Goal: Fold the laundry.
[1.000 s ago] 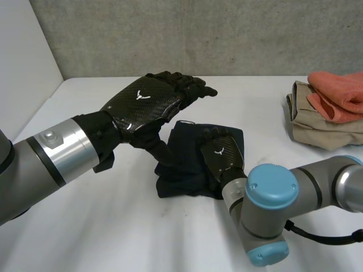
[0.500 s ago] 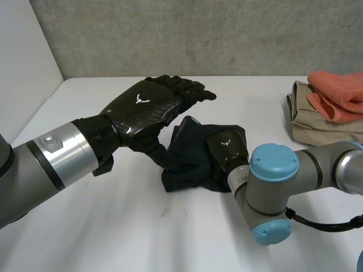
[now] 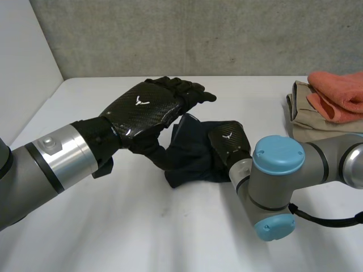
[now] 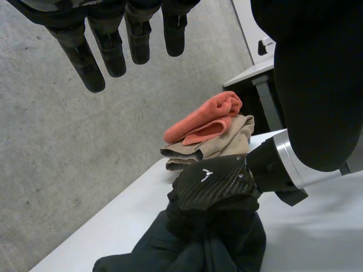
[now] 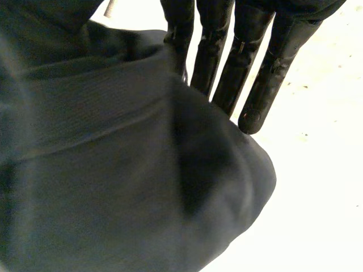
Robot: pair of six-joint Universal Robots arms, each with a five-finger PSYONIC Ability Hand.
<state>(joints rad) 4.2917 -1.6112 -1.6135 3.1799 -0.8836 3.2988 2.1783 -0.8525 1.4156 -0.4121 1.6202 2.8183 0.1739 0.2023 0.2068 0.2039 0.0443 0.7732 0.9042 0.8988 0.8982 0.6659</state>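
Head view: a white V-shaped mark sat on the back of the left hand [image 3: 148, 107], which hovered palm down above the white table [image 3: 113, 226], its fingers [image 4: 85, 56] straight and relaxed. Just right of it the dark cloth [image 3: 190, 161] lay bunched at mid-table, with no clear long axis and one fold standing up. The right hand [image 3: 229, 141], bearing the same mark, gripped the cloth between thumb and fingers [image 5: 235, 62]. Far right, an orange cloth [image 3: 340, 93] topped a folded tan cloth [image 3: 317, 127].

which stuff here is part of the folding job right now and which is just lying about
In the job:
dark cloth
right hand, on the cloth
left hand, above the cloth

Lying about:
folded beige cloth, off to the right
orange cloth, on top of the beige one
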